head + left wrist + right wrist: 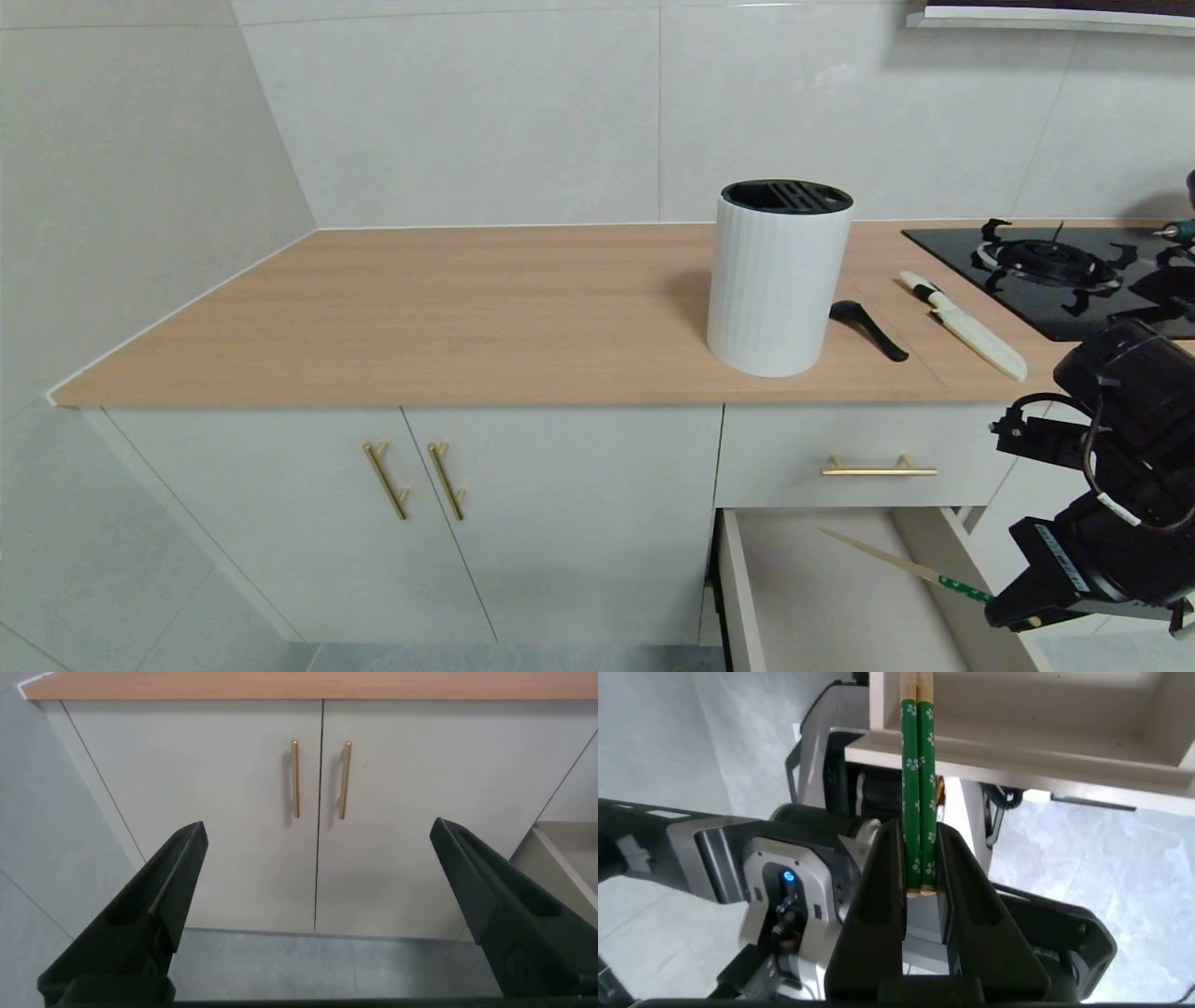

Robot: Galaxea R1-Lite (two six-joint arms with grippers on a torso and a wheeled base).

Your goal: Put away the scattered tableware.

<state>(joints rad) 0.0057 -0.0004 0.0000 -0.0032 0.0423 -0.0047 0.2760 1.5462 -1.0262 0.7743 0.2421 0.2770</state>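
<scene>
Holding: right gripper (918, 840) fingers clenched on green-handled chopsticks (917, 775), tips over the open drawer (738, 579).
Left gripper (318, 831): fingers spread, facing cabinet doors (420, 812).
Desk (467, 308): knife (966, 327), black spoon (868, 329) beside white holder (777, 280).

Green chopsticks (916, 784) dotted with small white prints give way to pale wood. A white ribbed holder (777, 280) with a black top, a black spoon (868, 329) and a cream knife (966, 327) banded in black contrast with the light wood-grain surface (420, 308), white cupboards (560, 523) and gold handles (878, 469).
</scene>
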